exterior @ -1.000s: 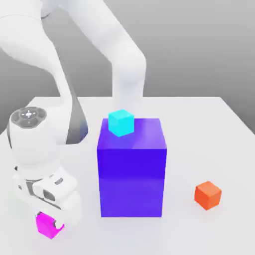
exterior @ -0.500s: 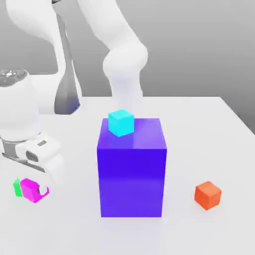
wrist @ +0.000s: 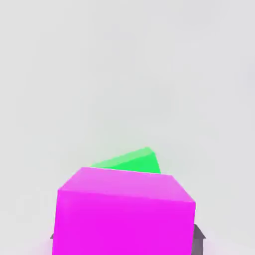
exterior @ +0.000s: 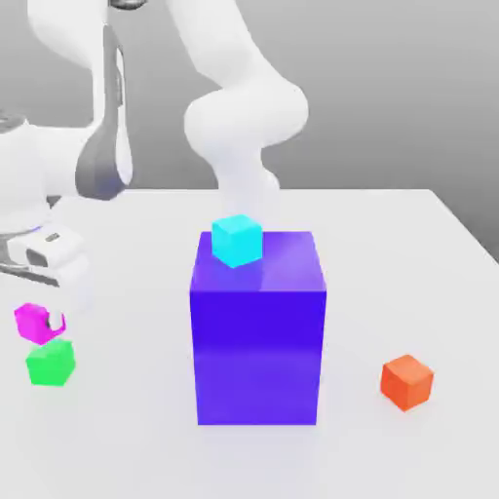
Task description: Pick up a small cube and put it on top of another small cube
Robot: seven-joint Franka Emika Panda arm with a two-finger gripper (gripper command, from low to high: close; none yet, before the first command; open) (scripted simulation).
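at the exterior view's lower left, the magenta cube [exterior: 37, 325] is at the gripper [wrist: 126, 239], above the green cube [exterior: 51, 364]; whether it's pinched or loose, i can't tell.

No readable text, labels or numbers on anything.

The magenta cube [exterior: 37, 324] has risen up the exterior view — green cube [exterior: 52, 363] now uncovered

Cyan cube [exterior: 237, 241] observed on purple block [exterior: 258, 341], by its top's far-left corner. Orange cube [exterior: 406, 382] on desk [exterior: 361, 253], toward near right corner. Green cube [exterior: 51, 363] toward near left corner. Magenta cube [exterior: 37, 324] at pincer [exterior: 39, 322].
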